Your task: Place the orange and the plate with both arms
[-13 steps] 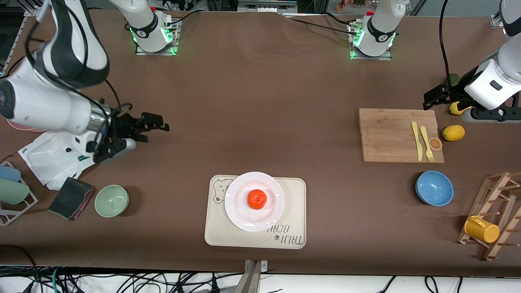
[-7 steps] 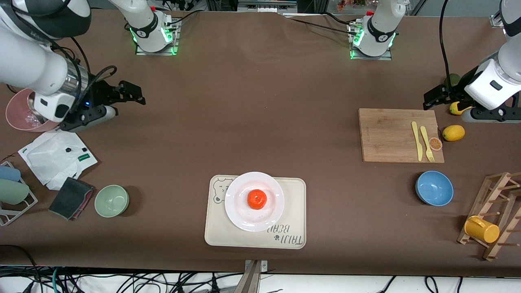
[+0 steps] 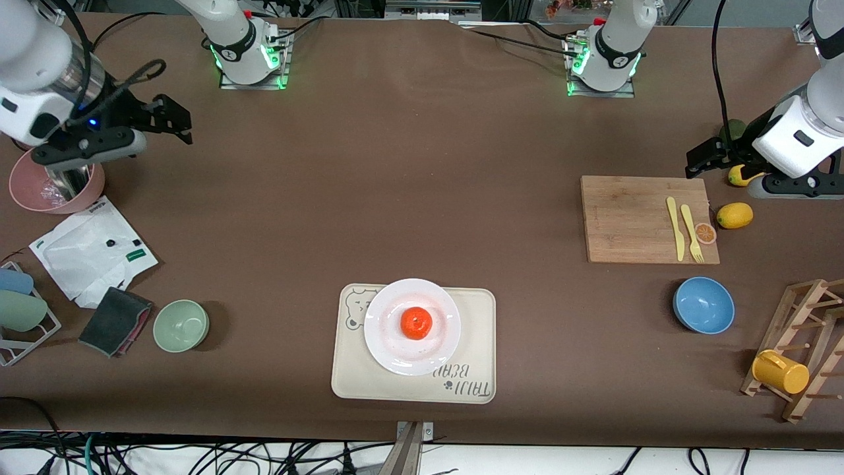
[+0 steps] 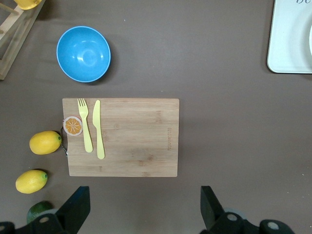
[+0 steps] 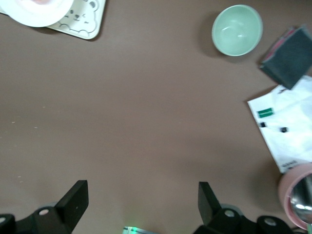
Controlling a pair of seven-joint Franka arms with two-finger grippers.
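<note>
The orange [image 3: 416,323] sits in the middle of the white plate [image 3: 384,305], which lies on the beige bear tray [image 3: 476,310] near the front camera. My right gripper [image 3: 174,119] is open and empty, over bare table beside the pink bowl [image 3: 26,191] at the right arm's end. In the right wrist view its jaws [image 5: 142,200] stand wide apart, with an edge of the plate [image 5: 36,12] in the corner. My left gripper [image 3: 703,158] is open and empty, over the table by the cutting board [image 3: 633,218]. Its jaws [image 4: 144,204] are spread. The orange is out of both wrist views.
The board carries a yellow knife, a fork [image 3: 691,232] and an orange slice disc. Two lemons [image 3: 734,215], a blue bowl [image 3: 703,305], a wooden rack with a yellow mug [image 3: 780,371], a green bowl [image 3: 180,324], a dark cloth [image 3: 113,320] and a white bag [image 3: 86,254] lie about.
My right arm has swung away from the middle of the table toward its own end, and its gripper is now beside the pink bowl. The left arm, orange and plate have not moved.
</note>
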